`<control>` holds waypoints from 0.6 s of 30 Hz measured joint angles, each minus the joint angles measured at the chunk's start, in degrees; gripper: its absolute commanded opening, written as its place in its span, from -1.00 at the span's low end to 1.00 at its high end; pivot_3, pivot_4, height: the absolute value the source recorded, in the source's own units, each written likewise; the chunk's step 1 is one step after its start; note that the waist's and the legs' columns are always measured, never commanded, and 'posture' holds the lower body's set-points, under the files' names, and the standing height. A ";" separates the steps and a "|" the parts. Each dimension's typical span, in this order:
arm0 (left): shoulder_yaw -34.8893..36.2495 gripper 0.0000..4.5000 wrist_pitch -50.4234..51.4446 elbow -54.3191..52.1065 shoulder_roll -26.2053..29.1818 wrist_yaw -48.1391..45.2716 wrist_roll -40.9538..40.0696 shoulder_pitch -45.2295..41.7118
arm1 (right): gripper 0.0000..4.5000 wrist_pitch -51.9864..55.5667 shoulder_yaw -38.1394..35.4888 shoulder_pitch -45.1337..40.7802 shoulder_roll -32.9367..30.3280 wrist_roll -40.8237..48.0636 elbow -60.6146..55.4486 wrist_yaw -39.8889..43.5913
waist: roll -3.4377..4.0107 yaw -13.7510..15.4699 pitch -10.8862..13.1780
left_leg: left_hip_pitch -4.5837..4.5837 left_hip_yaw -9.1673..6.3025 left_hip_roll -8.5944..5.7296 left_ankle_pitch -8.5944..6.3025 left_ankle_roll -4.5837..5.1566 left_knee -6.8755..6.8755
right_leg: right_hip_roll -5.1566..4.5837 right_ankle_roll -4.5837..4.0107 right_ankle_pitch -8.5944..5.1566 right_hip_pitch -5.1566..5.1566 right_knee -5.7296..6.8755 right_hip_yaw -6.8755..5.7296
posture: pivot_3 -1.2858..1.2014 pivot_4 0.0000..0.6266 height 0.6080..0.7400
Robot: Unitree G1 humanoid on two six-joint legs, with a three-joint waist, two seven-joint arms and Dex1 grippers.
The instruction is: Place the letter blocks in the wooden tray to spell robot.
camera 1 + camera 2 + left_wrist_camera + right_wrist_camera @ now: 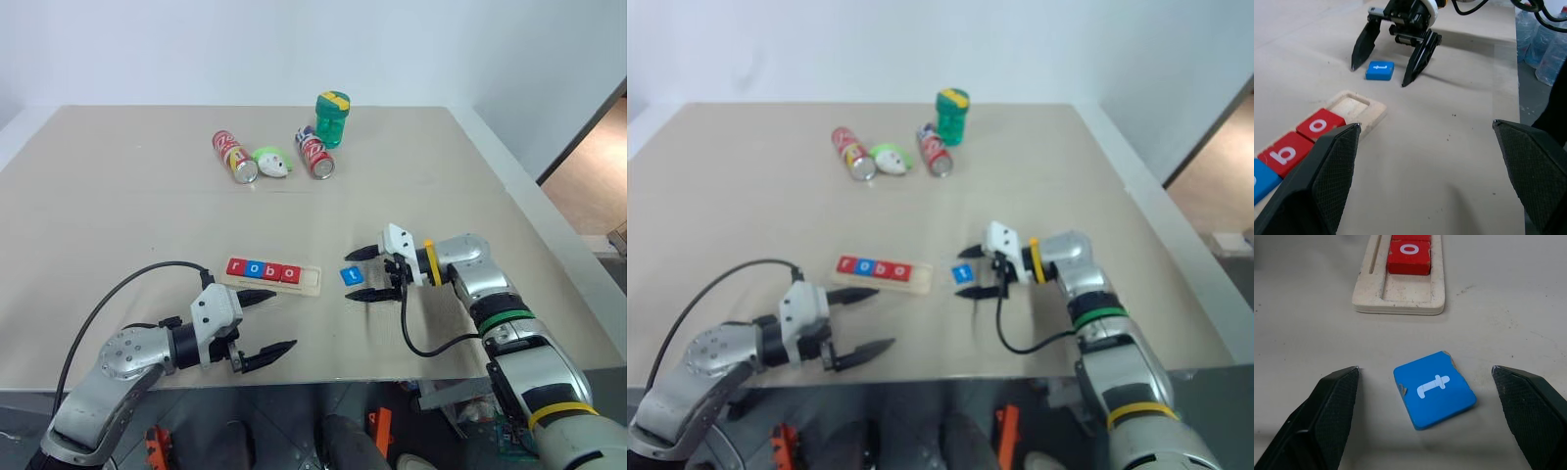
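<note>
The wooden tray [310, 281] lies mid-table with several letter blocks in it: a red r [236, 265], a blue o [255, 268], a red b [272, 271] and a red o [290, 274]. Its right end slot is bare. A blue t block [1434, 389] lies flat on the table just right of the tray. My right gripper [349, 275] is open and points left, one finger on each side of the t block without touching it. Near the front edge, my left gripper [284, 319] is open and holds nothing, just in front of the tray.
At the back of the table lie two red soda cans [233, 157] [315, 153], with a green and white toy [272, 162] between them and a green jar [332, 119] with a yellow lid behind. The table edge [549, 230] runs along the right.
</note>
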 measured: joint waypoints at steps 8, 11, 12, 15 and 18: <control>0.00 1.00 0.05 0.01 0.14 -0.11 0.25 0.39 | 0.88 9.21 -2.54 8.38 -0.91 2.09 -13.16 -1.57 | 0.01 0.10 -0.02 | 0.19 -0.05 0.04 0.00 0.00 0.01 | 0.02 0.01 -0.05 0.19 0.03 -0.06 | 0.03 -0.52 0.98; -0.01 1.00 0.04 0.21 0.16 -0.22 0.25 0.17 | 0.82 13.42 -2.73 11.65 -1.60 3.10 -19.59 -2.26 | 0.01 0.20 -0.02 | 0.20 -0.05 0.03 0.00 0.00 0.02 | 0.02 0.06 -0.07 0.19 0.03 -0.06 | 0.03 -0.52 0.98; -0.03 1.00 0.04 0.44 0.14 -0.33 0.25 -0.04 | 0.70 14.89 -2.77 12.61 -1.79 3.37 -21.65 -2.54 | 0.01 0.22 -0.02 | 0.22 -0.03 0.04 0.00 0.00 0.03 | 0.02 0.07 -0.08 0.19 0.03 -0.05 | 0.03 -0.52 0.98; -0.07 1.00 0.01 0.63 0.09 -0.50 0.25 -0.52 | 0.43 16.47 -2.78 13.70 -2.17 3.66 -23.76 -2.78 | 0.01 0.21 -0.02 | 0.23 -0.01 0.04 0.00 0.00 0.05 | 0.02 0.24 -0.16 0.19 0.03 -0.05 | 0.03 -0.52 0.98; -0.13 1.00 -0.05 1.65 0.00 -1.31 0.25 -1.51 | -0.13 18.81 -2.94 14.44 -2.55 3.72 -25.59 -4.82 | 0.01 0.21 -0.02 | 0.25 0.00 0.03 0.01 0.00 0.07 | 0.02 0.26 -0.13 0.21 0.03 -0.05 | 0.03 -0.52 0.98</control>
